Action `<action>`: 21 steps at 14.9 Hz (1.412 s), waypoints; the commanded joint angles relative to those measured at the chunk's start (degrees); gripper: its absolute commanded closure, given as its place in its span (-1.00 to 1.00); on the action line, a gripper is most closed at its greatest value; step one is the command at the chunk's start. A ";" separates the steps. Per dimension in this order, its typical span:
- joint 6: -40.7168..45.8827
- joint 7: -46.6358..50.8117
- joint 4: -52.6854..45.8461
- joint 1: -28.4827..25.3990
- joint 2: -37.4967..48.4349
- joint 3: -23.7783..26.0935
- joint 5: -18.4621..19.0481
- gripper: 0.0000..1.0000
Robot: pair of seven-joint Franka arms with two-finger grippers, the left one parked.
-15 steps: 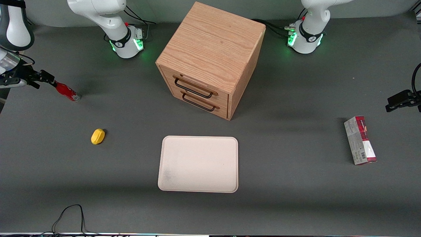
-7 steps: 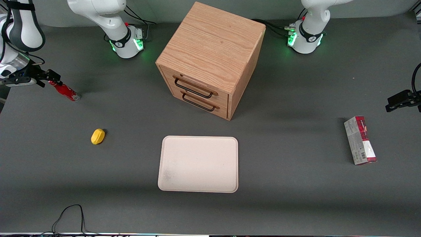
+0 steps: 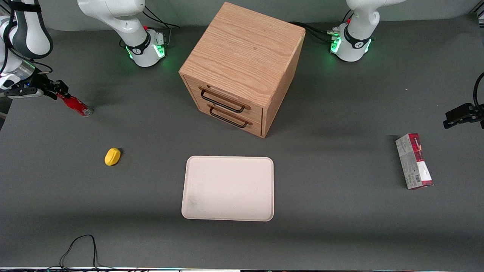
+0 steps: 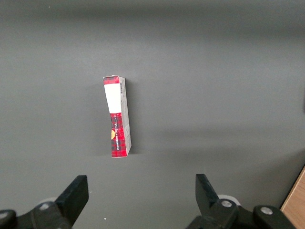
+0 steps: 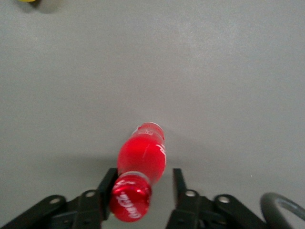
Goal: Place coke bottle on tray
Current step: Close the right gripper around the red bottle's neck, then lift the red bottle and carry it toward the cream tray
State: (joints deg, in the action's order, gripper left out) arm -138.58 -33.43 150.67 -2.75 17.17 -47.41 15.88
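The coke bottle (image 3: 76, 105) is small, slim and red, with its silvery end on the table near the working arm's end. My right gripper (image 3: 60, 90) is at its capped end. In the right wrist view the gripper (image 5: 144, 173) is open and straddles the bottle (image 5: 142, 160) at the neck. One finger (image 5: 108, 177) touches the red cap; the other finger (image 5: 178, 177) stands apart from it. The pale beige tray (image 3: 228, 188) lies flat in the middle of the table, nearer the front camera than the cabinet, with nothing on it.
A wooden two-drawer cabinet (image 3: 242, 68) stands mid-table. A yellow oval object (image 3: 112, 156) lies between the bottle and the tray. A red-and-grey carton (image 3: 413, 160), also in the left wrist view (image 4: 117, 116), lies toward the parked arm's end.
My right gripper has moved a little farther along the bottle's capped end, so more of the neck lies between the fingers. The bottle's silvery end has stayed in place.
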 commanded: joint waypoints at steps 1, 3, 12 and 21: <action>-0.55 -1.02 0.85 -0.41 1.02 -1.02 1.44 1.00; -0.37 -0.94 0.77 -0.41 0.84 -1.02 1.44 1.00; 13.24 7.65 -11.34 -3.13 0.41 6.52 0.21 1.00; 37.75 18.81 -48.23 -3.32 -14.60 26.54 -12.44 1.00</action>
State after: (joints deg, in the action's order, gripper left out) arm -105.99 -18.28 113.31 -7.63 9.24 -25.95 5.84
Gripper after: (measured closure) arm 0.678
